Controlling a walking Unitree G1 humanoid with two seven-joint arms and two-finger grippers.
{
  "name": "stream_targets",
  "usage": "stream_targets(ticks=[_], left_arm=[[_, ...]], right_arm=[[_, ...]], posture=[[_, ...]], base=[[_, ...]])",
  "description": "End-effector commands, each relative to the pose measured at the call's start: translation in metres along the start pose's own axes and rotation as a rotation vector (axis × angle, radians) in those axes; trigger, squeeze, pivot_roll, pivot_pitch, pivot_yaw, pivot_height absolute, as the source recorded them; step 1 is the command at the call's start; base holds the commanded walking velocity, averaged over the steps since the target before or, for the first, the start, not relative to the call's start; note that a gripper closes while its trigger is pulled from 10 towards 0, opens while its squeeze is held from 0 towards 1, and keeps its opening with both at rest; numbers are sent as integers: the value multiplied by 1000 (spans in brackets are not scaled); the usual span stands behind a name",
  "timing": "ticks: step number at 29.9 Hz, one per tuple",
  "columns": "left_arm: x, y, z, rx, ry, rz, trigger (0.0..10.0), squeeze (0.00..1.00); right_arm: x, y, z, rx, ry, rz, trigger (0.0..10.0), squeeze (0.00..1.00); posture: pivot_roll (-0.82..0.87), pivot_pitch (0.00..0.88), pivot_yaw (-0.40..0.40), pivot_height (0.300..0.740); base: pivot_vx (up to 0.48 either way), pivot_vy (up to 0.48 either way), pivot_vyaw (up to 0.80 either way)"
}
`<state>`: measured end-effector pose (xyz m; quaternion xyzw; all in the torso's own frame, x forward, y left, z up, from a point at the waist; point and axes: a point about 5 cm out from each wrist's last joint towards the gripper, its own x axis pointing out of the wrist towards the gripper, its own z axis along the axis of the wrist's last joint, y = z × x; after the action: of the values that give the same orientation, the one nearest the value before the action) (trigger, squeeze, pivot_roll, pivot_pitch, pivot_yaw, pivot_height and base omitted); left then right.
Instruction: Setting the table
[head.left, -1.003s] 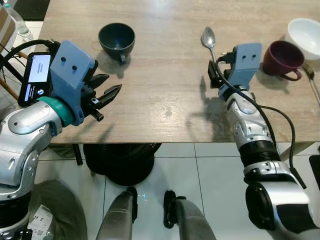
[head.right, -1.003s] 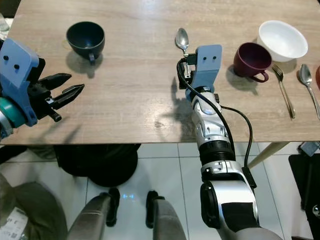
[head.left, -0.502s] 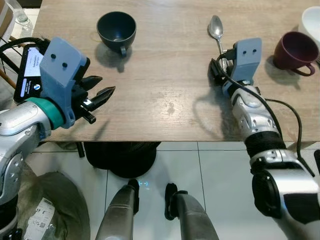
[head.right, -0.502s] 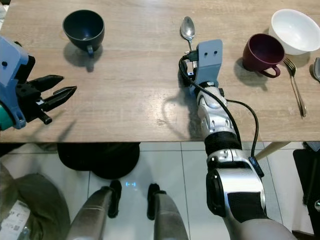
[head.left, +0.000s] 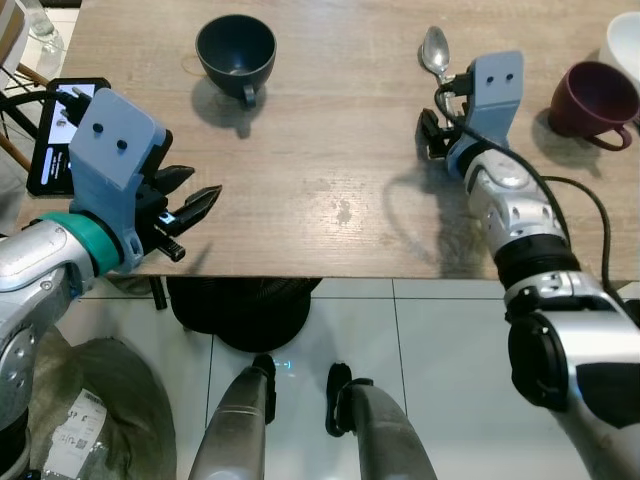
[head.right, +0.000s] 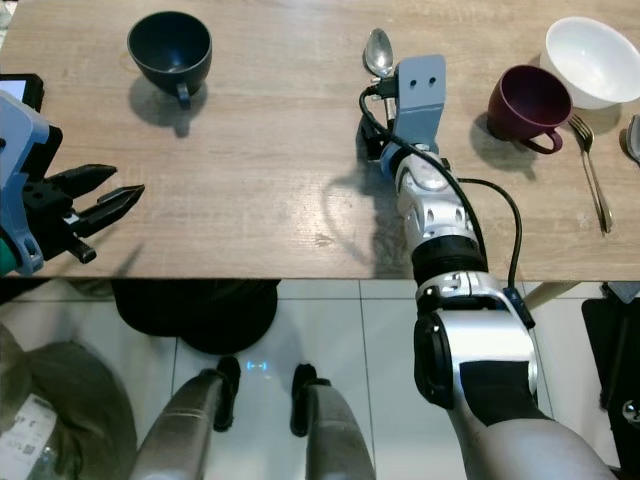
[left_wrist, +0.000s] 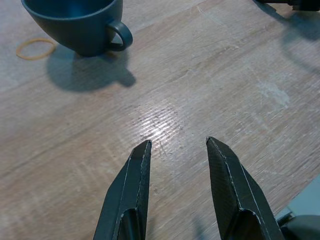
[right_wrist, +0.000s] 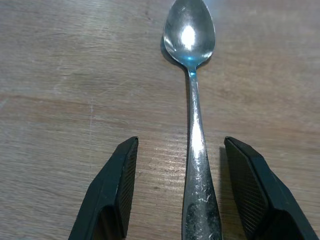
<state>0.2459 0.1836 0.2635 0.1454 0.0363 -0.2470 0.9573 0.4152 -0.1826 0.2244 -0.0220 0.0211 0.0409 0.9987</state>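
A steel spoon (head.left: 435, 50) lies on the wooden table (head.left: 330, 170), bowl end away from me. My right gripper (right_wrist: 180, 142) is open, low over the table, one finger on each side of the spoon's handle (right_wrist: 196, 150). A dark blue cup (head.left: 235, 50) stands at the far left, handle toward me. My left gripper (head.left: 195, 200) hovers open and empty near the table's front edge, well short of that cup (left_wrist: 80, 22). A maroon cup (head.left: 590, 95), a white bowl (head.right: 590, 60) and a fork (head.right: 590, 170) sit at the right.
A second spoon (head.right: 632, 140) lies at the far right edge. A rubber band (left_wrist: 36, 48) lies beside the blue cup. A phone (head.left: 55, 135) sits by my left arm. A black round base (head.left: 240, 315) stands under the table on the tiled floor.
The camera has shifted. My left gripper has drawn back toward the table's front edge, away from the blue cup. My right gripper has edged forward along the spoon's handle.
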Motion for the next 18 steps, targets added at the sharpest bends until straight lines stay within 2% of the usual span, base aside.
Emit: stream_targets(ticks=[1, 3, 4, 5, 6, 16, 17, 18], left_arm=[[-3, -4, -2, -10, 15, -6, 10000, 0], [-3, -4, -3, -13, 16, -5, 10000, 0], [-3, -5, -3, -18, 18, -4, 10000, 0], [-3, -5, -3, -18, 18, -4, 10000, 0], [-3, -5, -3, -21, 19, -1, 10000, 0], [-1, -3, -2, -31, 22, 13, 10000, 0], [-1, -3, -2, -32, 22, 13, 10000, 0], [-1, -4, -2, -33, 22, 14, 10000, 0]], right_arm=[[-9, -7, -55, 68, 248, -2, 8235, 0], [-10, -7, -56, 84, 259, 3, 8235, 0], [-11, -10, -57, 87, 269, 4, 4667, 0], [-11, -10, -57, 87, 269, 4, 4667, 0], [-11, -11, -58, 91, 275, 2, 0, 0], [-13, -16, -61, 97, 299, -11, 0, 0], [-13, -16, -61, 98, 300, -11, 0, 47], [-13, -18, -61, 102, 295, -22, 0, 47]], posture=[[320, 362, 0, 740], [320, 362, 0, 740], [314, 364, 0, 740], [314, 364, 0, 740], [314, 364, 0, 740], [305, 363, 7, 740], [305, 363, 7, 740], [300, 360, 6, 740]], base=[[0, 0, 0], [0, 0, 0], [0, 0, 0], [0, 0, 0], [0, 0, 0], [0, 0, 0], [0, 0, 0], [0, 0, 0]])
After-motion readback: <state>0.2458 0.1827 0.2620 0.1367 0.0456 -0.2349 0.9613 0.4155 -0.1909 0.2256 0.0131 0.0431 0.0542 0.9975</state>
